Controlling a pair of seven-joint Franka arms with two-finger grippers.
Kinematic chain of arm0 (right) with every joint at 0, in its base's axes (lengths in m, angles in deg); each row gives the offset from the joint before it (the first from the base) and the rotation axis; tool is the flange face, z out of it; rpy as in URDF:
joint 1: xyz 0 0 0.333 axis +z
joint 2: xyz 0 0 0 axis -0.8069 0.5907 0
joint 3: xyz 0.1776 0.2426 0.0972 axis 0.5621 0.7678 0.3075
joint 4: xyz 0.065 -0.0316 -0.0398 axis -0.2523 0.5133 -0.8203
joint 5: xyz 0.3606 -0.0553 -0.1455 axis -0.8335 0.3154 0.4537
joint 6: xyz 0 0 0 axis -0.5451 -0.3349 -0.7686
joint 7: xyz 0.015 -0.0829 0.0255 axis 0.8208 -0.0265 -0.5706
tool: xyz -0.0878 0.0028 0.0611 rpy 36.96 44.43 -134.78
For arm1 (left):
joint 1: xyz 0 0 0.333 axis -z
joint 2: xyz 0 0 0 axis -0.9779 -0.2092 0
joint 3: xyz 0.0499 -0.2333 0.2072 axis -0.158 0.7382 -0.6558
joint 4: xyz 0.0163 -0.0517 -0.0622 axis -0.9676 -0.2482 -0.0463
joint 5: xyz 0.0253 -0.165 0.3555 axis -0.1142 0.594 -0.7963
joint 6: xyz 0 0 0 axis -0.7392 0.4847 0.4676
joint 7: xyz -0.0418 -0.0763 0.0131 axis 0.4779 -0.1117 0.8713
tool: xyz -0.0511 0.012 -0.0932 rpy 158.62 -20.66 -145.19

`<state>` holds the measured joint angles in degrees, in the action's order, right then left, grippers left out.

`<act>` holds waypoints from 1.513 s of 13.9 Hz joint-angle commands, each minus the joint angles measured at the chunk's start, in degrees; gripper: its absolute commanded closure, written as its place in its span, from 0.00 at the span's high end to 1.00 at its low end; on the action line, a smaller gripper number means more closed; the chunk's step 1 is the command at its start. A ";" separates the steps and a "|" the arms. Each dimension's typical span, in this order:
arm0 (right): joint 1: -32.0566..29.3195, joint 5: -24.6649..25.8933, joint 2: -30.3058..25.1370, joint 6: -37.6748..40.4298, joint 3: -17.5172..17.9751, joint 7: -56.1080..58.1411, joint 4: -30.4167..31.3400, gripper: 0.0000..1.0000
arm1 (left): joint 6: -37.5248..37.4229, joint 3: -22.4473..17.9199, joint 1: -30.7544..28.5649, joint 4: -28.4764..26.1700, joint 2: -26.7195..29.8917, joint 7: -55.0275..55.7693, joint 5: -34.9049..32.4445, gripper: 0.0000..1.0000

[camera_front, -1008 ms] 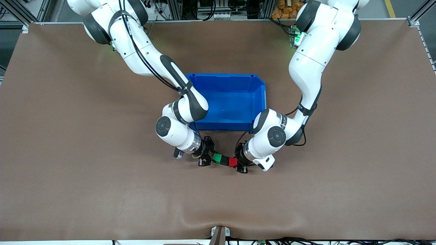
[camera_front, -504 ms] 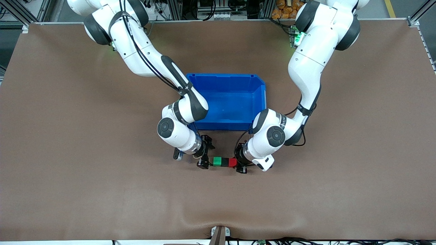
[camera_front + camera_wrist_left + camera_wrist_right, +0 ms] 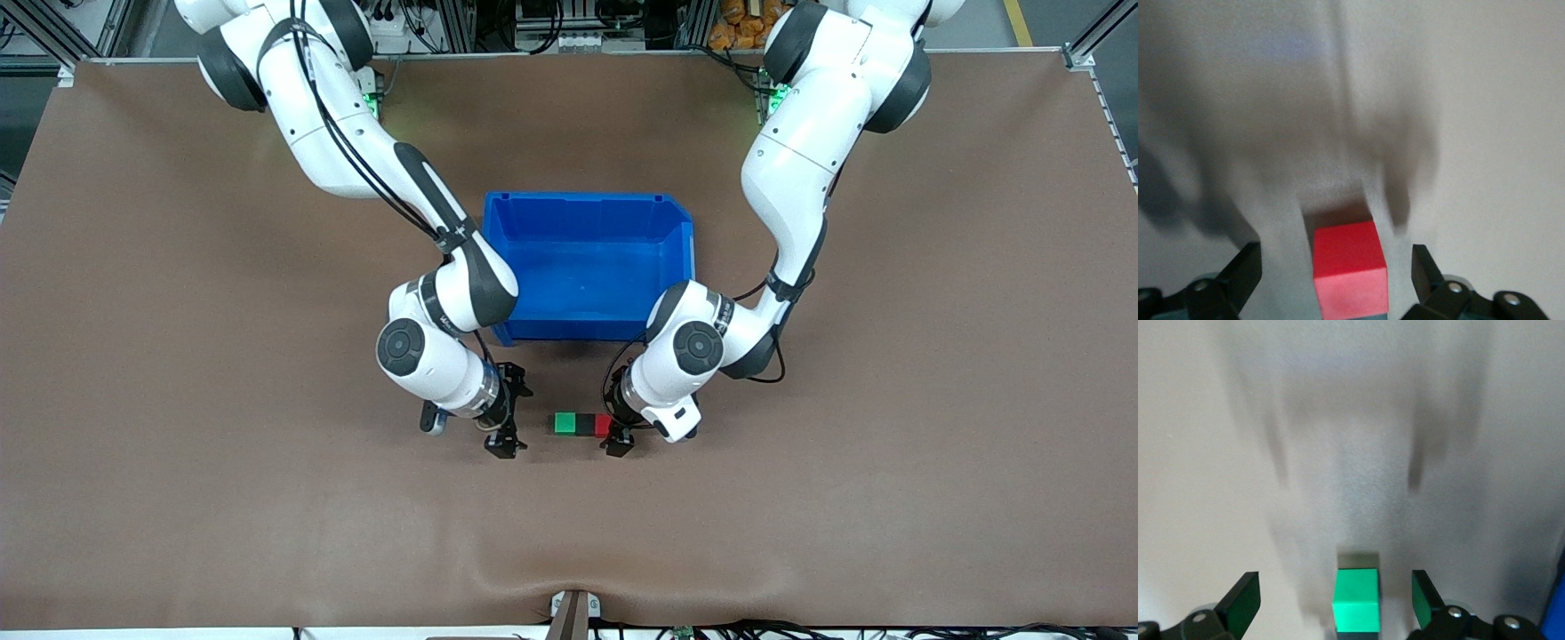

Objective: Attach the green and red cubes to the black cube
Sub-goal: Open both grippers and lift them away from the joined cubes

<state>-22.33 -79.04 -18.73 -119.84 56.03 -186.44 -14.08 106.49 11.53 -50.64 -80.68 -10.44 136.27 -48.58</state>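
Note:
The green cube, the black cube and the red cube lie joined in one row on the table, nearer to the front camera than the blue bin. My left gripper is open, low at the red cube's end, its fingers on either side of the red cube with gaps. My right gripper is open and stands apart from the green end. The green cube shows ahead of the right gripper. In the left wrist view the left gripper is open too.
An empty blue bin stands in the middle of the table, just farther from the front camera than the cubes. Both forearms hang beside the bin's near corners. Brown table surface lies all round.
My right gripper has let go of the green cube and drawn back toward the right arm's end. The row of cubes now rests level on the table. My left gripper has opened round the red cube.

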 commanded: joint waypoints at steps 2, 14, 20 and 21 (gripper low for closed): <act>-2.19 1.29 -1.86 0.94 0.09 -0.68 0.43 1.00 | 0.01 -0.54 0.41 1.44 1.35 0.47 -1.69 1.00; -3.95 3.67 -4.93 15.76 -6.32 17.75 -3.25 1.00 | -12.89 -2.21 -7.14 0.12 14.62 -9.87 -5.21 1.00; -10.54 3.75 -7.30 30.98 -6.59 35.85 -8.18 1.00 | -18.88 -2.13 -14.44 -9.16 27.43 -28.58 -5.12 1.00; -11.68 3.75 -8.18 32.74 -6.59 38.93 -8.18 1.00 | -18.88 -2.13 -15.40 -12.41 30.51 -32.36 -5.12 1.00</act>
<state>-32.04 -76.45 -24.85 -90.24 48.66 -152.31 -22.30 87.82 9.11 -64.55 -83.42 11.72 108.92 -52.75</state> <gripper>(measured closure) 0.000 0.000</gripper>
